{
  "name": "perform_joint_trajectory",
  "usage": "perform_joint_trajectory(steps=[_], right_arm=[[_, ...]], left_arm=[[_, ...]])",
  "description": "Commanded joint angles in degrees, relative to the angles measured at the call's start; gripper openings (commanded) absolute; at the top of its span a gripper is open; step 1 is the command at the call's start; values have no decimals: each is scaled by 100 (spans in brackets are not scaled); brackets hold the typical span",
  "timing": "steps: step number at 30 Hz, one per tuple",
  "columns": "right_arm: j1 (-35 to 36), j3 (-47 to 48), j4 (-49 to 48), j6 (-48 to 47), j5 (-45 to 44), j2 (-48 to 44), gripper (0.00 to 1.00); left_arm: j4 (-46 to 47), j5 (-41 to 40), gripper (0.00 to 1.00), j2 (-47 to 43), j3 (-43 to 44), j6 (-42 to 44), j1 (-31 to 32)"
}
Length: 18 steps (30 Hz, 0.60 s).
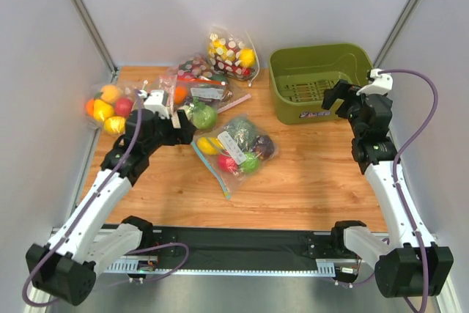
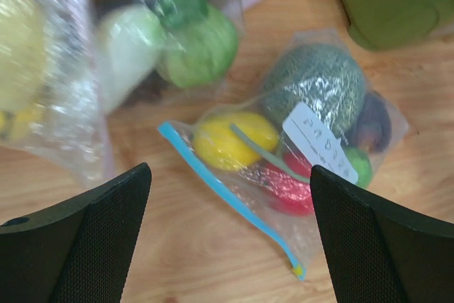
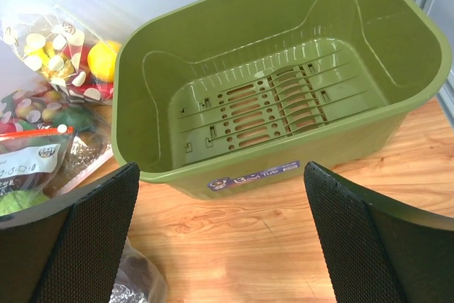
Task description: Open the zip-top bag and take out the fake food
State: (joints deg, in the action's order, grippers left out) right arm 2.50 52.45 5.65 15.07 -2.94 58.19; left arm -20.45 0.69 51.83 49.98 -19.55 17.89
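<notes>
Left tool (image 2: 227, 235) above zip-top bag (image 2: 298, 147)

Bright, even overhead light, soft shadows; left wrist view blurs at top left.

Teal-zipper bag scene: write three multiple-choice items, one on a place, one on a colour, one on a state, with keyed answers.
1. Where does the zip-top bag lie?
A. Inside the green bin
B. On the table, mid-centre
C. In the right gripper

2. What colour is the bin?
A. Olive green
B. Red
C. White

3. How is the left gripper?
A. Shut on the bag
B. Open, holding nothing
C. Shut, empty

Answers: 1 B, it rests on bare wood between the arms. 2 A, its walls show olive green. 3 B, its fingers stand wide apart above the bag.
</notes>
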Motion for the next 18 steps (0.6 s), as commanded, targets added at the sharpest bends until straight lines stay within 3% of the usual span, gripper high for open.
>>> perform_joint_trajectory(steps=[1,10,18], right_arm=[[5,222,59,57,144,-19,100],[5,143,15,110,406,-72,100],[5,169,15,110,496,-1,100]], left_arm=[[918,309,99,562,-444,-970,337],[1570,256,95,1812,-945,-1455,882],[1746,46,77,2348,-1139,-1666,1015]])
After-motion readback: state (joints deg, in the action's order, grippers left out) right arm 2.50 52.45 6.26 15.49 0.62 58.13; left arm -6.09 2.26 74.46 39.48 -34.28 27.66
